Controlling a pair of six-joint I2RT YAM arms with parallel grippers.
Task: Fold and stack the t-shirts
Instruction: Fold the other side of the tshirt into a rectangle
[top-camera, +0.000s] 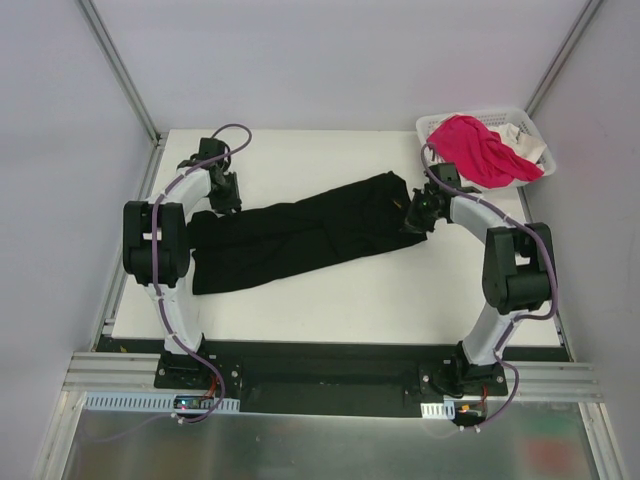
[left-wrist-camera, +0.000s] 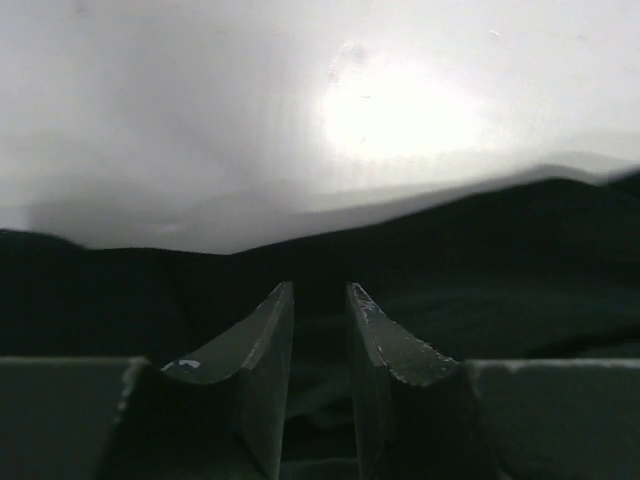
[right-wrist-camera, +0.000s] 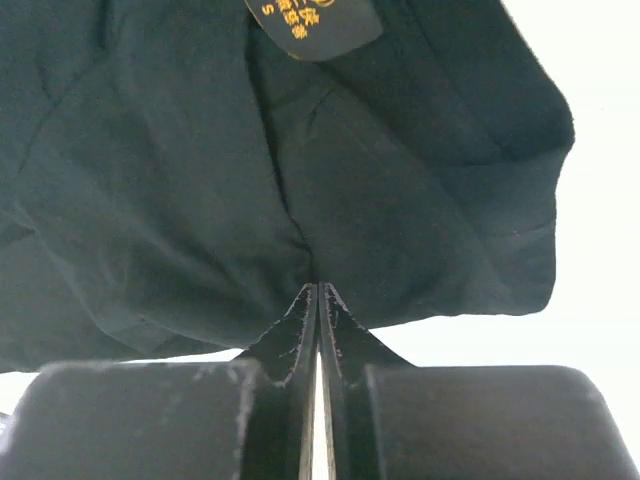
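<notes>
A black t-shirt (top-camera: 300, 240) lies as a long rumpled band across the white table (top-camera: 330, 300). My left gripper (top-camera: 228, 198) is at its left end, low over the cloth (left-wrist-camera: 500, 260). In the left wrist view that gripper (left-wrist-camera: 320, 290) has its jaws a little apart, with dark cloth showing in the gap. My right gripper (top-camera: 415, 215) is at the shirt's right end. In the right wrist view the right gripper (right-wrist-camera: 318, 288) is shut and empty, just over the black shirt (right-wrist-camera: 180, 170) near its neck label (right-wrist-camera: 315, 22). A pink t-shirt (top-camera: 475, 148) and a white t-shirt (top-camera: 530, 150) lie in the basket.
The white lattice basket (top-camera: 437, 122) stands at the table's back right corner, just behind my right arm. Grey walls and metal posts close in the table on the left, right and back.
</notes>
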